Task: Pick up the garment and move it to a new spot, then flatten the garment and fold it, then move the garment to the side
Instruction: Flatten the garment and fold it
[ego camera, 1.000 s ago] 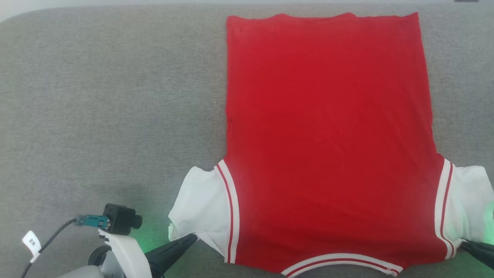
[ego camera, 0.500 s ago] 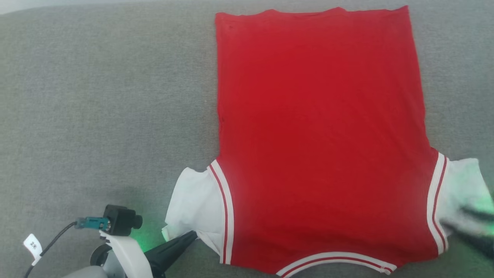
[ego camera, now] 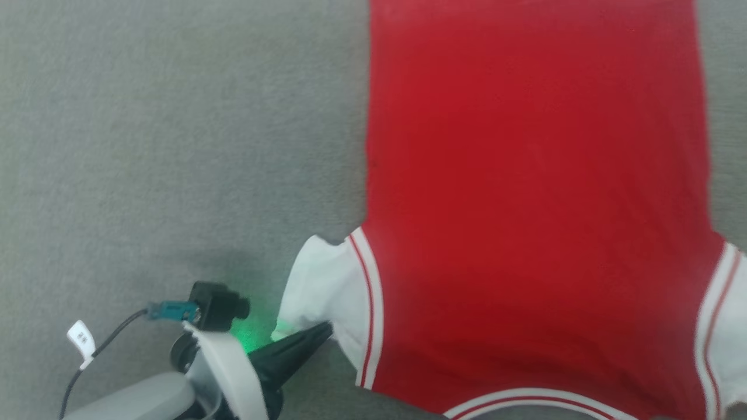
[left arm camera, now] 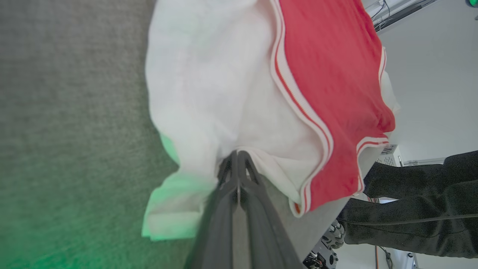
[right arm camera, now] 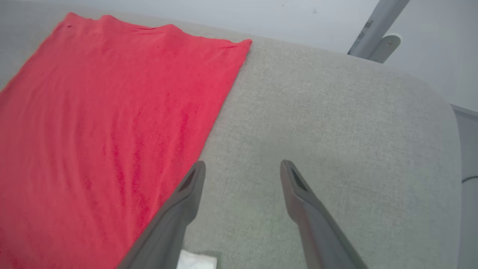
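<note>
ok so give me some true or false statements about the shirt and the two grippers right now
1. The left gripper is shut on the garment at its white sleeve. True.
2. The right gripper is clamped on red fabric. False: its jaws stand open above the grey surface at the garment's edge, holding nothing.
3. The garment lies spread out on the grey surface, plain red side up. True.
4. The garment is folded in half. False: it is unfolded, with a sleeve out at each side.
</note>
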